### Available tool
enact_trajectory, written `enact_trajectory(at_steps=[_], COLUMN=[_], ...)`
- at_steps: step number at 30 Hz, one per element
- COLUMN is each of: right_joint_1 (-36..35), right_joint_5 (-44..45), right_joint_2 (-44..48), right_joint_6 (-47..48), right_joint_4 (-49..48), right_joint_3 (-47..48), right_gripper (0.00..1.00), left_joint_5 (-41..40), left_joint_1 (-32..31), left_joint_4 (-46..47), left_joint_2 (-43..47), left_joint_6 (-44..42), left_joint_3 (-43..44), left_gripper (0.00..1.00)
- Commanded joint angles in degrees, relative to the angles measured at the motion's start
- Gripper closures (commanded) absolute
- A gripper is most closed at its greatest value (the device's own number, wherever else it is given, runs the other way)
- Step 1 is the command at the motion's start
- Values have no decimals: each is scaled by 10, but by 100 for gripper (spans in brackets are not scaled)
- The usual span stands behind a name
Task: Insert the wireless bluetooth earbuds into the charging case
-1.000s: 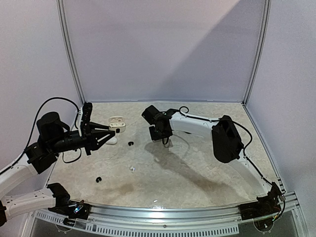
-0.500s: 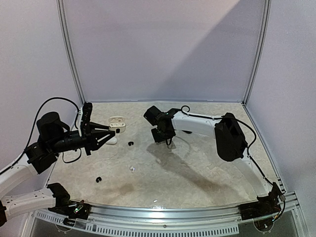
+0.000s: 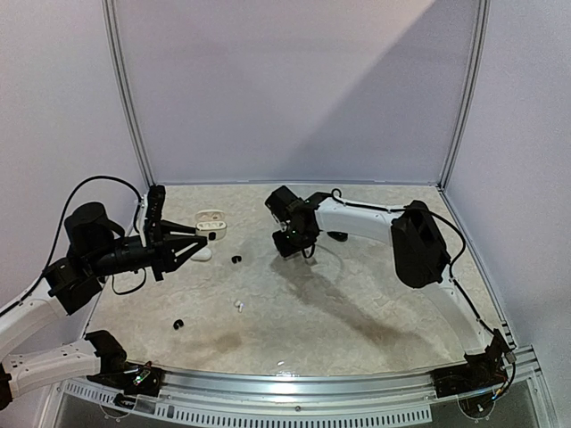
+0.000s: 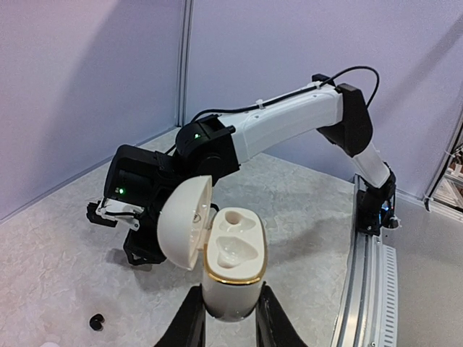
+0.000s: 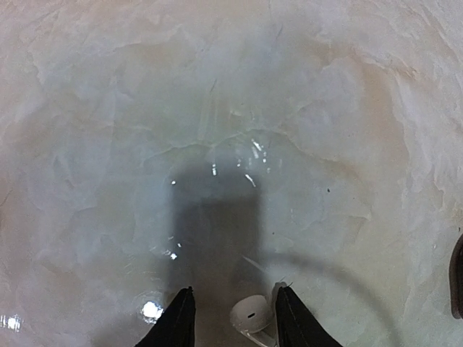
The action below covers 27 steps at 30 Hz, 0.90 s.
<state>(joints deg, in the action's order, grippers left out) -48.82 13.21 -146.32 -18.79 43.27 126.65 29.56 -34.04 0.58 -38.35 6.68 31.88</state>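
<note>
**A:** From above, what do you count?

**B:** One white charging case [image 3: 212, 226] with its lid up, pinched in the left claw [image 3: 198, 239] above the tabletop [image 3: 357, 303]. A white rounded lump [image 3: 204, 255] sits just beside that claw; I can't name it. There is a black earbud [image 3: 236, 259] near the claw's tips and a second black earbud [image 3: 178, 324] well behind them, toward the arm bases. One white earbud [image 3: 238, 305] lies well apart from both claws. The right claw [image 3: 294, 245] hangs opposite the left one.

**A:** And the left wrist view?

**B:** The left claw [image 4: 230, 289] is clamped on the case [image 4: 231, 278]. The case stands upright with its mouth facing up and its lid swung open to one side. Both wells are empty. One black earbud [image 4: 95, 322] lies on the tabletop, off to the lid side of the claw.

**A:** The right wrist?

**B:** The right claw [image 5: 234, 289] is partly open and grips nothing. A single stemmed earbud [image 5: 249, 316] sits between its fingers. The earbud is close against one finger, with a gap to the other. Its rounded head points away from the wrist, and its stem slants back toward the nearer finger.
</note>
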Motion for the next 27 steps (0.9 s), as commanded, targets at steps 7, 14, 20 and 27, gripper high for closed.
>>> enact_trajectory(at_steps=[7,14,20,27], right_joint_1=[19,19,19,19], right_joint_5=[-56,-62,-69,-88], right_joint_2=[-29,-18,-3,92], right_joint_6=[1,-6,-8,-20], right_joint_4=[14,15,13,-8], right_joint_3=[0,-9,-4,-28], right_gripper=[71,81,93,99], left_joint_5=[5,4,3,-4], left_joint_1=[7,7,7,7], left_joint_4=[1,0,3,40], left_joint_2=[6,6,11,26], left_joint_6=[-12,-14,-15,-105], left_joint_3=[6,5,4,20], left_gripper=[100,100,100,100])
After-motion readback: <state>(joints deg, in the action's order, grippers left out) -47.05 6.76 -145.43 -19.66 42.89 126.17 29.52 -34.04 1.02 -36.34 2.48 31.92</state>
